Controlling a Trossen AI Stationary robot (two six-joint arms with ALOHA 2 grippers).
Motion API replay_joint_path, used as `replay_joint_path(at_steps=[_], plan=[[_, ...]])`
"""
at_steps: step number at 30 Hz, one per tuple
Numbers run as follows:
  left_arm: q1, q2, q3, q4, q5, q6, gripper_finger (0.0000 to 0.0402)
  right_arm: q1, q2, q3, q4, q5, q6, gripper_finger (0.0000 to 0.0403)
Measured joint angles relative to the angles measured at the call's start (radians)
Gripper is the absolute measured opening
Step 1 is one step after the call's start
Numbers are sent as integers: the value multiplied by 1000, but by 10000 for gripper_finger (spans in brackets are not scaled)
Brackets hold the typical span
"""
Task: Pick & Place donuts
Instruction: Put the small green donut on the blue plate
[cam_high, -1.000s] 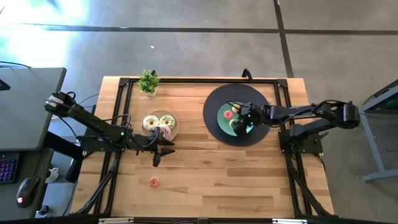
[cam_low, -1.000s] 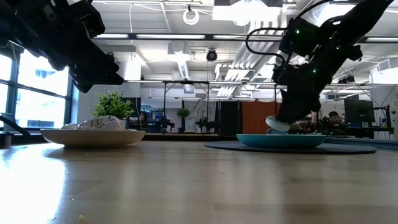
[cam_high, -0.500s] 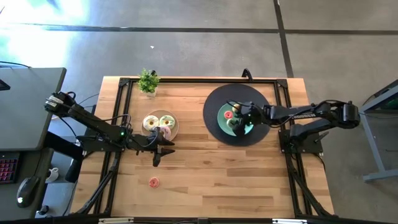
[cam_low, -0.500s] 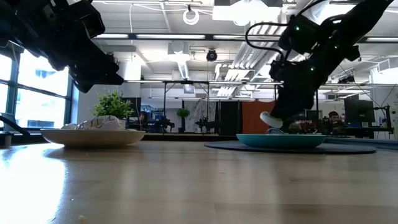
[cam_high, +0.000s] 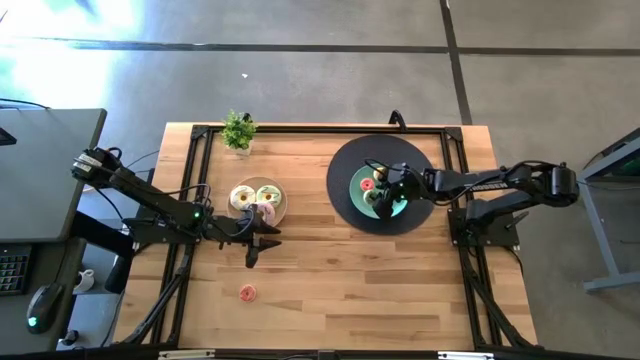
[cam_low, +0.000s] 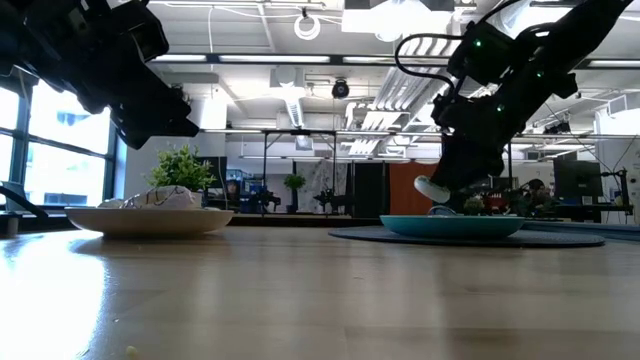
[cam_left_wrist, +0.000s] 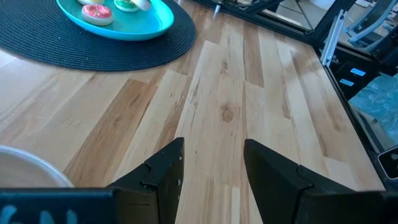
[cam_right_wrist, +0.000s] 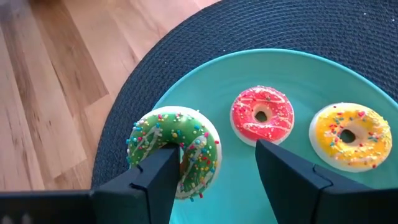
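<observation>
The right end effector (cam_right_wrist: 211, 180) has the green donut (cam_right_wrist: 174, 149) hooked on one finger, lifted just above the teal plate (cam_right_wrist: 298, 193) beside the red donut (cam_right_wrist: 262, 116) and yellow donut (cam_right_wrist: 347, 135). The left end effector (cam_left_wrist: 211, 174) hovers with fingers apart over the surface (cam_left_wrist: 236, 106), near the beige plate (cam_high: 278, 207).

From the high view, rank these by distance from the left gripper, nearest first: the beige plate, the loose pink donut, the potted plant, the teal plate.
From the left gripper:
1. Beige plate, just behind it.
2. Loose pink donut, alone toward the table's front edge.
3. Potted plant, at the table's back edge, and teal plate, on the black mat at the right: too close to call.
</observation>
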Motion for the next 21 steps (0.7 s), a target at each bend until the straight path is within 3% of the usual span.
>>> replay_joint_path(at_steps=[11,18,21], plan=[[0,0,0,-2,3,1,165,0,0,0,10,-14,-3,207],[0,0,0,-4,-90,202,165,0,0,0,-62,-71,-69,207],[0,0,0,19,-89,173,165,0,0,0,-61,-66,-72,207]])
